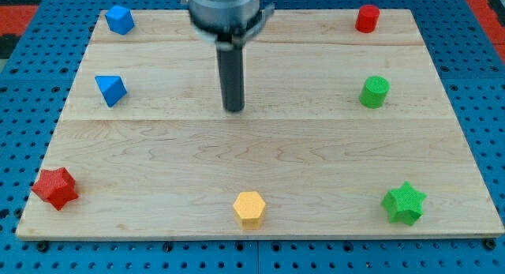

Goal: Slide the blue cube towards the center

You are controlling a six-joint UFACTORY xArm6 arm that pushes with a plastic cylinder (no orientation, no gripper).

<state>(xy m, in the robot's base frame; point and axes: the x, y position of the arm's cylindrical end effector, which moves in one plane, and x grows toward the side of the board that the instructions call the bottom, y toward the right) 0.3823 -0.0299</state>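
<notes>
**Wooden tabletop, blue cube parked far left**

Pale plank tabletop (316, 163) over blue pegboard, blocks spread round the edges, middle bare.

Blue cube (119, 19) at the far left corner, sitting turned so one corner faces the near side. Small, solid blue, crisp edges, matte faces. Likely light and rigid; should slide easily on the smooth wood, but liable to spin if pushed off-centre. No taking hold possible: no hand fitted, so nothing wide, narrow or holding, only a dark rod. Best contact judged to be the cube's far left side, pushing through its middle toward the near right.

My tip (233, 109) down near the tabletop's middle, slightly to the far side, well apart from the cube and to its near right. Touching no block.

Blue wedge-like block (110, 90) nearer along the left edge, close enough to the cube's path to mind. Red cylinder (367, 18) far right, green cylinder (375, 91) right, green star (404, 203) near right, yellow hexagon (249, 208) near centre, red star (55, 187) near left.
</notes>
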